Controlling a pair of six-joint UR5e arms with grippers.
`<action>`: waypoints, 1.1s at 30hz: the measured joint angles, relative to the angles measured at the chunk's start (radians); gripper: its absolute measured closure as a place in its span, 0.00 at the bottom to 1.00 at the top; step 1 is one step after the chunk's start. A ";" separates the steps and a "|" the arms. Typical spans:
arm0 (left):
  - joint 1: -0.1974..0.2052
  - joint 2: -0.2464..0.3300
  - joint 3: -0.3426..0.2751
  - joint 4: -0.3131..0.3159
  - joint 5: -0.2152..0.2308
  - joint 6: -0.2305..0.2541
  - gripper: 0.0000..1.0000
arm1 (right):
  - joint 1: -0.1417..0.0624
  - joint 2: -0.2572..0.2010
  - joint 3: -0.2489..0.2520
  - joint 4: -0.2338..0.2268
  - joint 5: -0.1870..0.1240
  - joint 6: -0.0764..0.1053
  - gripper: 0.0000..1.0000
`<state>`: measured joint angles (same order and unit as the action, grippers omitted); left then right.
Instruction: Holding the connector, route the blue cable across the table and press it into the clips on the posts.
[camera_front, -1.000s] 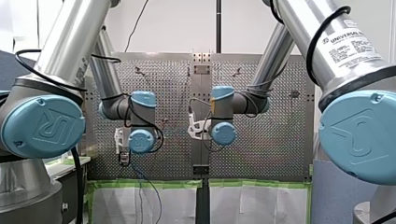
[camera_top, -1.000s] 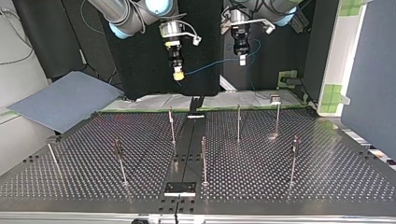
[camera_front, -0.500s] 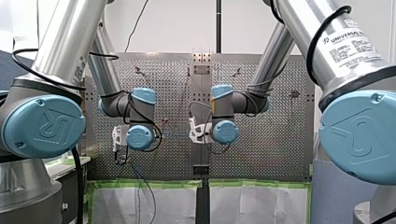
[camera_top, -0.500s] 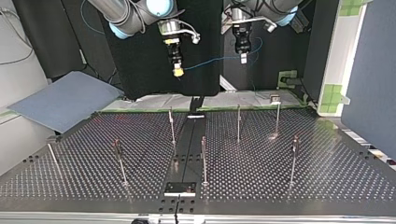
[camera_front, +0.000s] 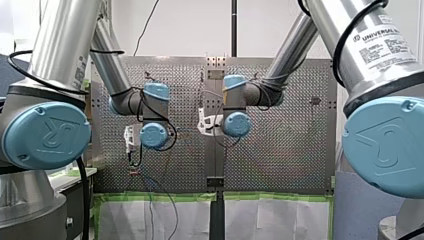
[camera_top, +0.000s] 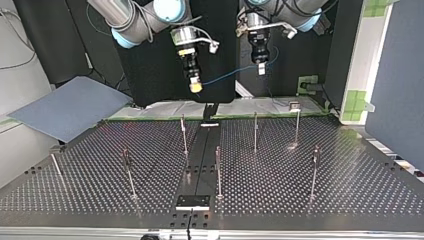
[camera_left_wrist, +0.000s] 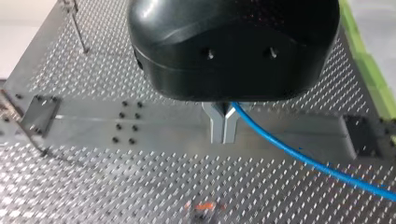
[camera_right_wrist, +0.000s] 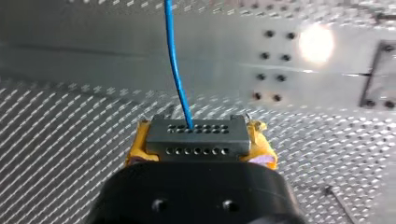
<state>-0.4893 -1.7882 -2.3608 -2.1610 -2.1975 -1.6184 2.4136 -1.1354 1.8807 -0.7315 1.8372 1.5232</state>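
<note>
Blue cable (camera_left_wrist: 299, 155) hangs high above the table (camera_top: 280, 165).
Right pincer (camera_right_wrist: 198, 140) clamps the connector (camera_right_wrist: 196, 133); left pincer (camera_left_wrist: 223, 128) is closed on the cable.

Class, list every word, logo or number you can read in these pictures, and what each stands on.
"UNIVERSAL", next word cut off: white label on my right arm.
"UR" logo: blue joint cap of my left arm.
Small print on that label: too small to read.

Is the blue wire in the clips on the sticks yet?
Not yet. The blue cable stretches through the air, well above the posts.
</note>
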 joint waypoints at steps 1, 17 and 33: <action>0.005 0.010 0.003 -0.010 -0.010 0.001 1.00 | 0.000 -0.008 -0.008 0.007 -0.008 0.008 1.00; 0.060 0.149 0.071 -0.148 -0.148 -0.007 1.00 | 0.004 -0.041 -0.122 0.088 -0.098 0.100 1.00; 0.079 0.292 0.092 -0.245 -0.129 -0.045 1.00 | 0.029 -0.033 -0.214 0.136 -0.141 0.130 1.00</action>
<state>-0.4103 -1.4964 -2.2690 -2.4063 -2.3268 -1.6633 2.4430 -1.1686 1.6664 -0.5956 1.6962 1.6536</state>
